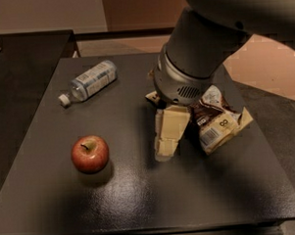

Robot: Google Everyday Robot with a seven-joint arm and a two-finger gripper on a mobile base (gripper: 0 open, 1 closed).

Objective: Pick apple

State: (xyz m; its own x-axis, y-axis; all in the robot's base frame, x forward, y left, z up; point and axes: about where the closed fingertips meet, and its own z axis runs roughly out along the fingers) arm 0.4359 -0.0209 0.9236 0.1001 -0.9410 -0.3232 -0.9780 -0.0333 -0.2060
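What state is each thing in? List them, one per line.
Apple: upright on the table, stem up, not gripped.
Bottle: lying on its side, capped.
Bag: crumpled, lying on the table.
Tool: low over the table between apple and bag, apart from the apple.

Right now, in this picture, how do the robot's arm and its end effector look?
The arm is a thick, smooth grey cylinder ending in a paler collar with a small slotted vent. Below it the end effector is cream-coloured and blocky, narrowing downward. It hangs between the apple and the chip bag. No cables or markings show.
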